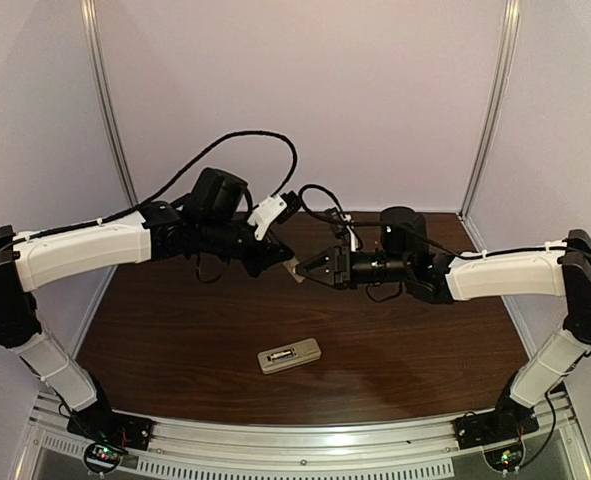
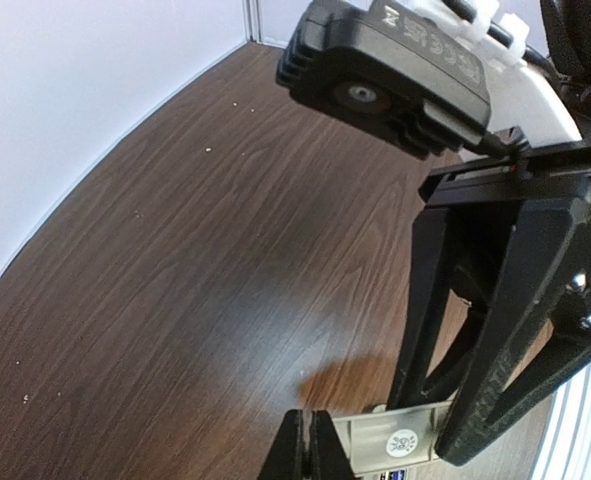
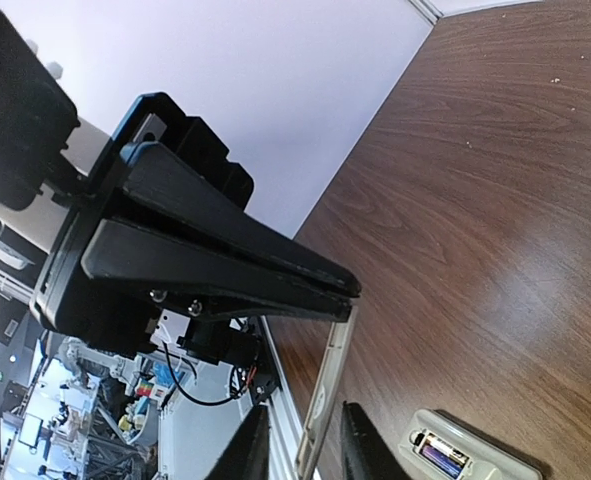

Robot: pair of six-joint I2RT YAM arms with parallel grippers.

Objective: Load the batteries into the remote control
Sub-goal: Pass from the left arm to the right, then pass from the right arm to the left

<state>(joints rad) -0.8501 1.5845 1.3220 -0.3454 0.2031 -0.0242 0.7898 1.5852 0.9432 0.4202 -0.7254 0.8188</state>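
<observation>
Remote control (image 1: pixel 289 355) on table (image 1: pixel 175 330), long axis roughly 9–3, at 6 o'clock of both grippers, equally near. Left wrist: left gripper (image 2: pixel 305 422) clenched on grey flat piece (image 2: pixel 400 440). Right wrist: right gripper (image 3: pixel 303 420) jaws parted astride that piece; blue-purple battery (image 3: pixel 440 455) sits in remote, 4 o'clock

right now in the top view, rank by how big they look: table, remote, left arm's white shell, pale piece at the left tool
1. table
2. left arm's white shell, though raised nearer the camera, which flatters it
3. remote control
4. pale piece at the left tool, partly hidden
</observation>
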